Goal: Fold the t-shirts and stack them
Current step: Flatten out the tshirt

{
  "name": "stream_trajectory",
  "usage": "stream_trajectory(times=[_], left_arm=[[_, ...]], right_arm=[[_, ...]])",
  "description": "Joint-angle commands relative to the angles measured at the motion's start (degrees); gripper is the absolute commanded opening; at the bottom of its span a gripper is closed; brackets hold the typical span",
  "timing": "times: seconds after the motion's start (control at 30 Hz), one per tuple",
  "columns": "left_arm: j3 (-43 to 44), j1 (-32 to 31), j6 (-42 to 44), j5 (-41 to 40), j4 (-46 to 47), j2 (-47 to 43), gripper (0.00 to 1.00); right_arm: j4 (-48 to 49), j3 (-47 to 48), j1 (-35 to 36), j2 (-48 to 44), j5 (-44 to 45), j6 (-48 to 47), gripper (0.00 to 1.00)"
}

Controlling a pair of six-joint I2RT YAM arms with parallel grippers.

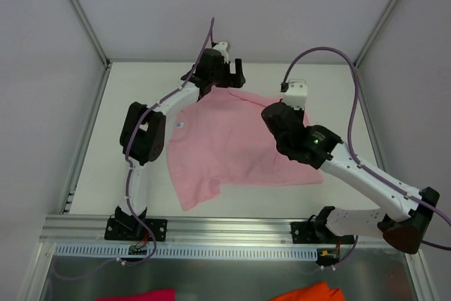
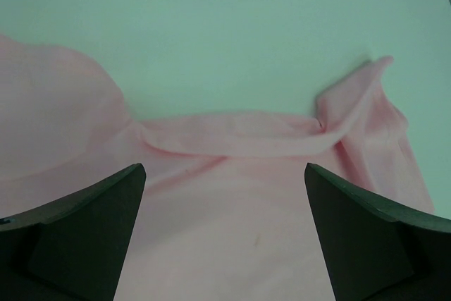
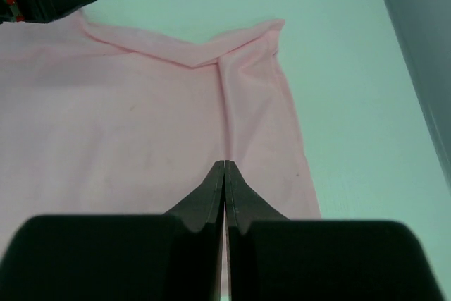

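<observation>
Reach decides this one. The light pink short-sleeved cloth t-shirt (image 1: 232, 146) lies spread on the white table (image 1: 134, 82) between the two arms. Its long axis runs across the table from left to right, with the small white neck label (image 1: 180, 126) at the left end and the hem towards the right arm.

The left gripper (image 2: 224, 174) is at the shirt's far edge with its jaws spread wide and nothing in them. In its wrist view a rolled-over lip of pink cloth (image 2: 232, 142) lies straight ahead, between the line of the two fingers and close to them.

The right gripper (image 3: 224, 167) is clenched, tips together, over the right half of the shirt. No cloth shows between the tips, and they are clear of the fabric.

The left arm is therefore nearer a graspable edge. My judgement is that the coming move calls for it to drop forward onto that lip.
</observation>
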Motion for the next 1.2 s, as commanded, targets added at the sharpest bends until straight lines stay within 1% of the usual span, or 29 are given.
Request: stream_trajectory(times=[0.0, 0.03, 0.1, 0.23, 0.33, 0.37, 0.43, 0.5, 0.53, 0.57, 0.6, 0.63, 0.8, 1.0, 1.17], left_arm=[[10.82, 2.27, -0.76, 1.95, -10.51, 6.41, 0.99], [13.98, 3.06, -1.46, 1.78, -11.39, 9.03, 0.99], [15.41, 3.77, -2.87, 1.69, -12.01, 11.33, 0.99], [15.77, 7.19, -6.38, 4.15, -12.89, 14.32, 0.98], [15.51, 8.6, -7.36, 5.38, -12.81, 16.35, 0.92], [15.59, 8.86, -7.53, 5.56, -12.81, 16.96, 0.85], [15.77, 9.74, -8.41, 6.17, -12.37, 18.28, 0.81], [17.7, 10.36, -9.38, 7.14, -14.03, 19.78, 0.54], [17.88, 10.54, -9.99, 7.05, -14.47, 19.87, 0.34], [18.05, 10.8, -10.35, 6.1, -15.09, 19.78, 0.17], [18.06, 10.89, -10.61, 5.48, -15.53, 19.61, 0.05], [17.97, 11.15, -10.87, 5.38, -15.71, 19.52, 0.0], [18.32, 12.64, -12.02, 3.36, -17.29, 19.52, 0.0], [17.27, 15.37, -13.51, 1.08, -18.61, 17.5, 0.0], [14.63, 18.27, -15.09, 0.9, -17.12, 15.39, 0.0]], right_arm=[[-2.91, -3.12, -2.49, -4.01, 3.27, -2.67, 0.01], [-1.07, -3.83, -2.84, -4.99, 2.92, -2.84, 0.01], [1.22, -5.15, -2.94, -7.01, 2.47, -4.42, 0.01], [1.32, -5.15, -3.81, -8.25, 3.27, -4.43, 0.01], [2.02, -5.51, -3.99, -8.34, 2.74, -4.78, 0.01], [2.11, -5.68, -4.08, -8.25, 2.82, -4.95, 0.01], [2.2, -6.12, -4.34, -8.16, 3.18, -5.04, 0.01], [2.28, -6.38, -4.34, -8.34, 2.91, -5.04, 0.01], [2.28, -6.73, -4.34, -8.86, 2.91, -5.22, 0.01], [2.28, -6.82, -4.34, -9.21, 2.91, -5.39, 0.01], [2.2, -7.0, -4.43, -9.57, 3.0, -5.48, 0.01], [2.28, -7.26, -4.43, -10.09, 3.26, -5.57, 0.01], [4.39, -9.46, -5.04, -13.35, 2.48, -6.71, 0.01], [5.36, -9.37, -7.06, -9.5, 0.45, -9.09, 0.01], [6.33, -8.32, -10.84, -5.71, -4.73, -9.96, 0.01]])
